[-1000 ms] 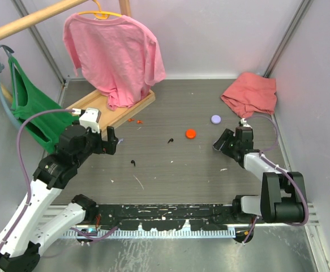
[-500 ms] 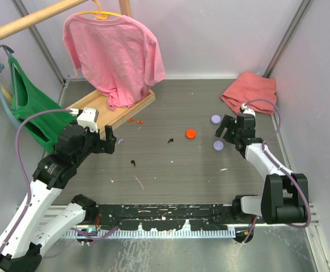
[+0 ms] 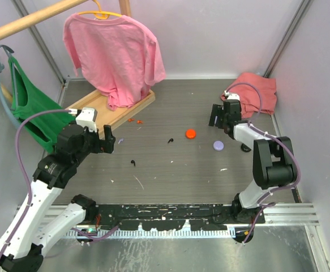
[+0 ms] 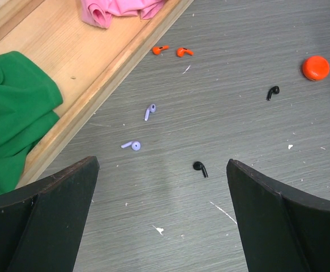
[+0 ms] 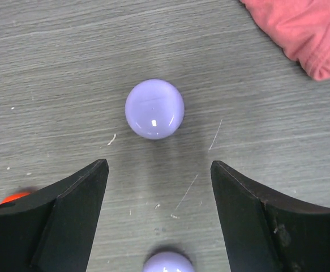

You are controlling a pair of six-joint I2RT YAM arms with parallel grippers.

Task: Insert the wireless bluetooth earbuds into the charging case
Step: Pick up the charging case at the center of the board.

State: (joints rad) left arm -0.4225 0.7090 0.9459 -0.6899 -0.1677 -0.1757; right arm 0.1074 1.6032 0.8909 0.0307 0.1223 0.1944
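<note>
Left claw (image 4: 162, 164) and right claw (image 5: 159, 167) gape empty. Between the left's tips, the black earbud (image 4: 200, 168) looks light and slick: pinch across its stem.

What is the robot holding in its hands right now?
Nothing. The left hand is open above the scattered earbuds. The right hand is open over a lilac round case, and the case is not between its fingers.
</note>
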